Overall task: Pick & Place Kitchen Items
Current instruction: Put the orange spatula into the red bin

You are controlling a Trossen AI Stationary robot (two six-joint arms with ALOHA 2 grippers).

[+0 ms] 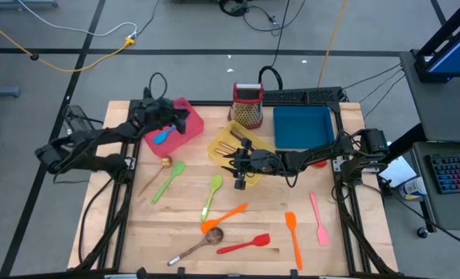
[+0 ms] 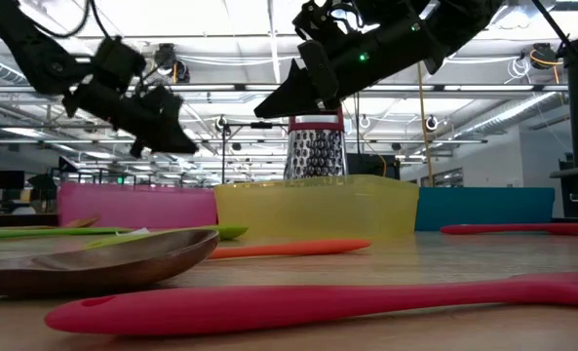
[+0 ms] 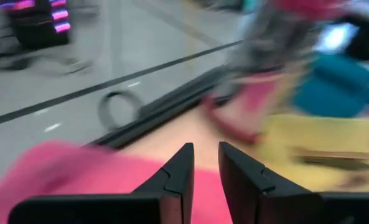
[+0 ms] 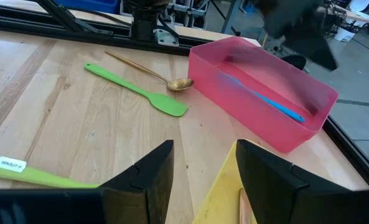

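Note:
My left gripper [image 1: 181,118] hovers over the pink tray [image 1: 196,124], its fingers [image 3: 183,171] a narrow gap apart with nothing between them. A blue spatula [image 1: 164,136] lies inside that tray, also visible as the blue spatula [image 4: 266,98] in the right wrist view. My right gripper [image 1: 230,160] hangs open and holds nothing above the yellow tray [image 1: 216,147], which holds copper cutlery [image 1: 231,142]. On the table lie two green spatulas [image 1: 168,181] [image 1: 212,192], a copper spoon [image 1: 157,172], two orange utensils [image 1: 226,215] [image 1: 293,236], a brown spoon [image 1: 200,243], a red spatula [image 1: 245,245] and a pink spatula [image 1: 317,218].
A red-topped box grater [image 1: 247,104] stands at the far edge between the pink tray and the blue tray [image 1: 303,128]. Cables and the arm frames run along the table's left and right sides. The utensils lie spread over the near half of the table.

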